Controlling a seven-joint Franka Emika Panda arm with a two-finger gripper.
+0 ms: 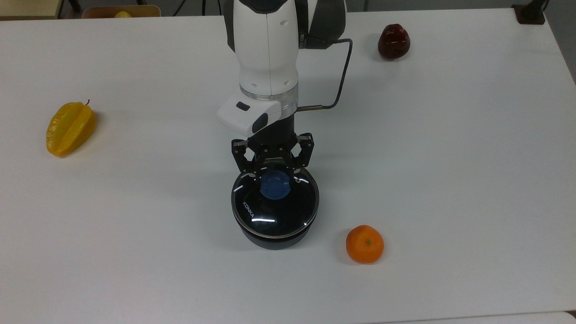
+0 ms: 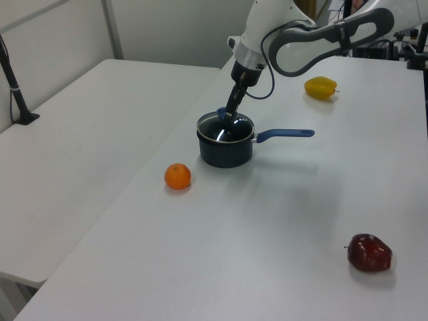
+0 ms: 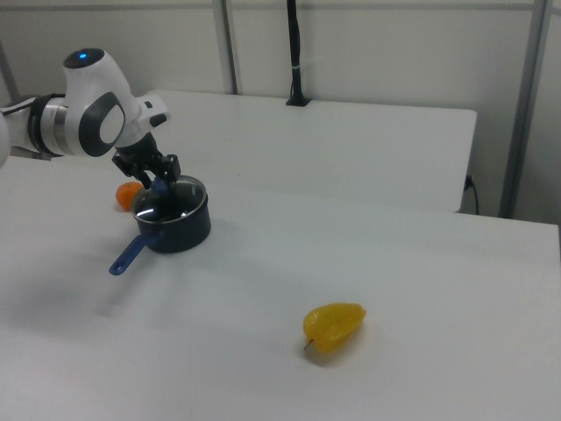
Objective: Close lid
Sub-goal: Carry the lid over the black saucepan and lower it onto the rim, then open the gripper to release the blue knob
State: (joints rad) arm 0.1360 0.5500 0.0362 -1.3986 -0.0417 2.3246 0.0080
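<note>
One round clear glass lid with blue knob, seated on the black saucepan. Black two-finger gripper pinches the knob. You check the rim sits level all round, then part the fingers and lift straight up.

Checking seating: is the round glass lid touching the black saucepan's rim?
Touching. In the left view the round glass lid lies level on the black saucepan, no gap at the rim; the top view agrees.
</note>
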